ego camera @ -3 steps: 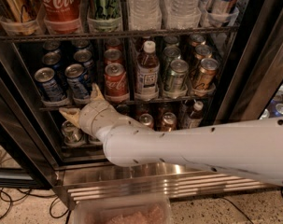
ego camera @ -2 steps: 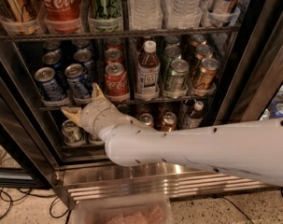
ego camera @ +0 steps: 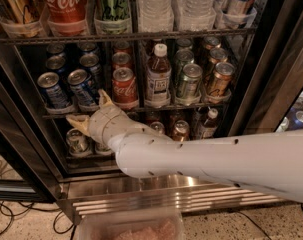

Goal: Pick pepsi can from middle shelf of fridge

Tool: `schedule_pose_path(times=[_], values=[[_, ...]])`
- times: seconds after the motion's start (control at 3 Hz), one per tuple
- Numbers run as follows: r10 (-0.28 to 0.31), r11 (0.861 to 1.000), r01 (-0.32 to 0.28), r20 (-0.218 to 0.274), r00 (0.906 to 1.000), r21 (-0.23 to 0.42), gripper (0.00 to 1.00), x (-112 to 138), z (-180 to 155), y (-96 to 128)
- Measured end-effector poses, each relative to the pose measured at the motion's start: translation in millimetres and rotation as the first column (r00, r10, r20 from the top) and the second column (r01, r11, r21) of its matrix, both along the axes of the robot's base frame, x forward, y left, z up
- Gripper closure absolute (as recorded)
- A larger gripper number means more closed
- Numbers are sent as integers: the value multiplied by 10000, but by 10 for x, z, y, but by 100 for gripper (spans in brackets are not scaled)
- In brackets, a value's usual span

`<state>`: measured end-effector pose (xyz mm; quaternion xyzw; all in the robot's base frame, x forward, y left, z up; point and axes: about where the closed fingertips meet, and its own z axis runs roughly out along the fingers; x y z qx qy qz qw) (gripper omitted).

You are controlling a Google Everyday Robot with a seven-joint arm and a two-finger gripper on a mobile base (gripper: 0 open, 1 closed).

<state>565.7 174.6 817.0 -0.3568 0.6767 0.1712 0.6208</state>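
Several blue pepsi cans stand at the left of the middle shelf (ego camera: pixel 191 106) of the fridge (ego camera: pixel 271 79). The two front ones are a left can (ego camera: pixel 52 90) and a right can (ego camera: pixel 83 86). My gripper (ego camera: pixel 90 111) is in front of the shelf's edge, just below the right front pepsi can. It is open and empty. One finger (ego camera: pixel 105 98) points up between that can and a red Coca-Cola can (ego camera: pixel 123 86). The other finger (ego camera: pixel 75 123) points left under the shelf edge. My white arm (ego camera: pixel 216 159) crosses the lower shelf from the right.
A brown bottle (ego camera: pixel 158 76), green cans (ego camera: pixel 188 81) and copper cans (ego camera: pixel 220 79) fill the shelf's right half. Tall cans and water bottles stand on the upper shelf (ego camera: pixel 126 35). Small cans (ego camera: pixel 77 140) sit on the lower shelf. A steel base panel (ego camera: pixel 166 196) lies below.
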Motion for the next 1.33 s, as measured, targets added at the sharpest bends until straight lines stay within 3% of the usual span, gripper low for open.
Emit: schedule_pose_path(times=[0.67, 1.0, 1.33], values=[[0, 10000, 0, 1, 10000, 0, 0, 0, 16, -22], [0, 10000, 0, 1, 10000, -1, 0, 0, 16, -22], [165, 9997, -164, 84, 9998, -176, 12, 10, 60, -98]])
